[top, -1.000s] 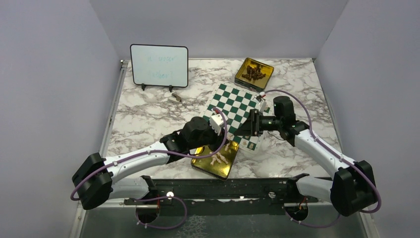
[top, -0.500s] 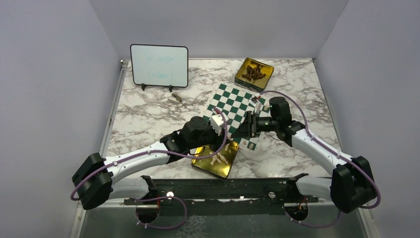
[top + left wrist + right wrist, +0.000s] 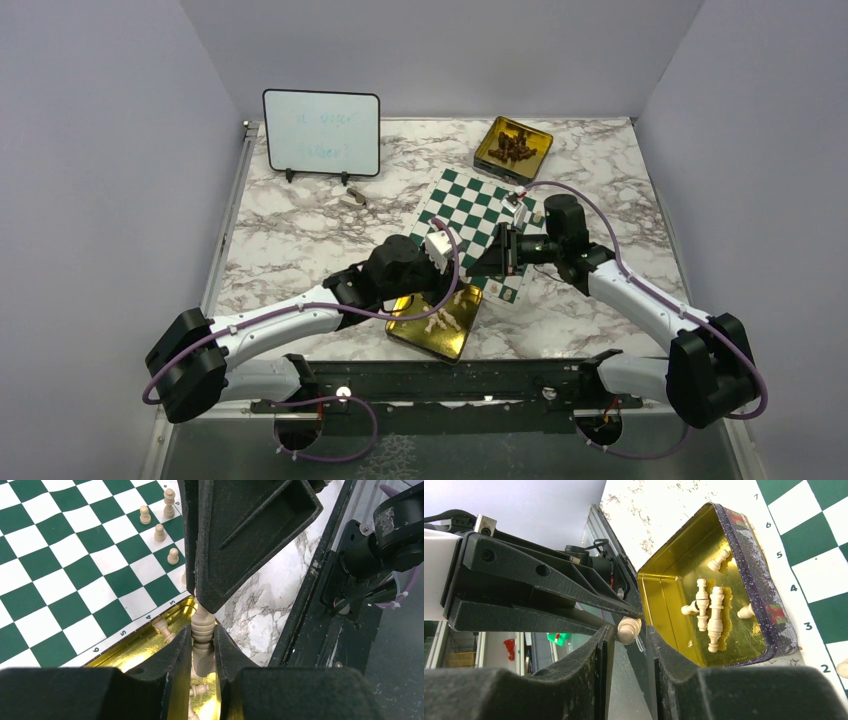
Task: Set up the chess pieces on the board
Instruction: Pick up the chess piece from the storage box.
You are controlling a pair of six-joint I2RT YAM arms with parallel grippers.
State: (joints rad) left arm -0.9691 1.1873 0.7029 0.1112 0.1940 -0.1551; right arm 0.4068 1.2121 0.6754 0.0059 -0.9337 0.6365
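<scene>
OK, left gripper [image 3: 202, 640] sat clamped on a cream chess piece [image 3: 203, 622] by the gold tin [image 3: 754, 560], right gripper [image 3: 630, 635] straddling its head, narrowly apart.

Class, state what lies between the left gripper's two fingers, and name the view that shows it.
One pale chess piece, clamped between the fingers, with the gold tin behind it. The left wrist view shows this.
</scene>
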